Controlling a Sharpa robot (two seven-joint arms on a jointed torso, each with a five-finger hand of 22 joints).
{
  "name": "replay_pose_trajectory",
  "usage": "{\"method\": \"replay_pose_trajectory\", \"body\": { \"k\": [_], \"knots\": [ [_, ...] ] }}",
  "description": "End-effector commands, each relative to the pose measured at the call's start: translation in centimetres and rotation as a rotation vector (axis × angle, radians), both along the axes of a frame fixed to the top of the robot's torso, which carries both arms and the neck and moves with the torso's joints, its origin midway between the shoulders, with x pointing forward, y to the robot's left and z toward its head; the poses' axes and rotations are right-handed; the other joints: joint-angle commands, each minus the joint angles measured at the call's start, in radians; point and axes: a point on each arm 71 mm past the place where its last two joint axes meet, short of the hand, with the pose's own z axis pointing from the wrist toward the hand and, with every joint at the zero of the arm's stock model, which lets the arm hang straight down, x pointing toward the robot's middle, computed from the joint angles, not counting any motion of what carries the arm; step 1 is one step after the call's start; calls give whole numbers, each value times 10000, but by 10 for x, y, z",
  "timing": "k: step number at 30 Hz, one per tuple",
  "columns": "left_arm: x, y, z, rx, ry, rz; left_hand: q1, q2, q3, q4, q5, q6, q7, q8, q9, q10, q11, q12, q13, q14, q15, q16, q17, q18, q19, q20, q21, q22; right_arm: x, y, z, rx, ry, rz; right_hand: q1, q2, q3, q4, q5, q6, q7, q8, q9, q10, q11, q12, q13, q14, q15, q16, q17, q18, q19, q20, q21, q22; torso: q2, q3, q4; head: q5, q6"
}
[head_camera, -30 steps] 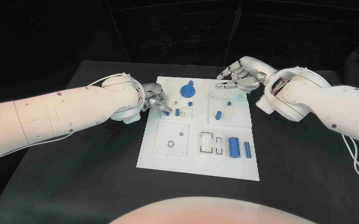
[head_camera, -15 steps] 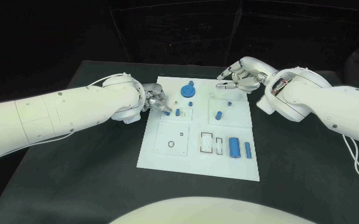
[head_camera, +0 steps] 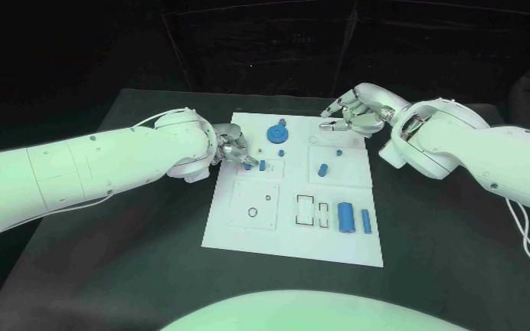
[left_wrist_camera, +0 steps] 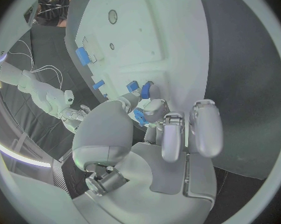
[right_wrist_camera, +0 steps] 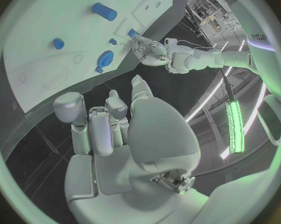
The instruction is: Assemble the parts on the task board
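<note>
A small blue part (left_wrist_camera: 140, 117) is pinched at the fingertips of the left hand (head_camera: 231, 147), which is lowered over the far-left region of the white task board (head_camera: 254, 231). The thumb and a finger are closed on the piece, while the remaining fingers (left_wrist_camera: 205, 127) are extended alongside, apart from it. Just beyond those fingertips, a short blue peg (head_camera: 262, 165) is seen standing in the board, and a blue gear-shaped piece (head_camera: 276, 132) lies a little farther on.

The right hand (head_camera: 355, 113) is held above the board's far edge, its fingers (right_wrist_camera: 97, 127) loosely curled (nothing is seen between them) and apart from one another. Ahead of its fingertips a blue cylinder (head_camera: 322, 169) rests on the board. Two longer blue pieces (head_camera: 345, 217) lie side by side near the board's front right corner, well apart from both hands.
</note>
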Motion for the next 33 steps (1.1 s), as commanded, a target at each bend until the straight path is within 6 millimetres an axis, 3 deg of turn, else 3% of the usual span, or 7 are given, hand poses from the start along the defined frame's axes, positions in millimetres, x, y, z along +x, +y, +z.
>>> {"method": "replay_pose_trajectory", "body": {
  "k": [1,33],
  "knots": [
    [0,0,-1,153,94,24,-86,6,-81,26,-16,-4,41,47,-8,27,25,47,19,1020,-71,31,2634,-55,46,-15,38,19,0,1,1,25,0,77,70,33,-20,-49,61,-23,-31,62,3,29,-6,62,2,481,-38,-47,79,130,39,-33,-47,-12,-3,1,-6,-13,-7],
    [0,1,-1,260,134,155,-118,-55,-402,102,-13,136,-37,209,31,160,-36,225,223,1020,-112,31,2634,-81,104,-44,133,150,0,0,1,25,-7,58,54,46,-30,-35,69,-20,-31,66,4,24,-5,55,-7,479,-37,-54,72,132,34,-34,-56,-27,-11,-9,8,-41,-58]
  ]
}}
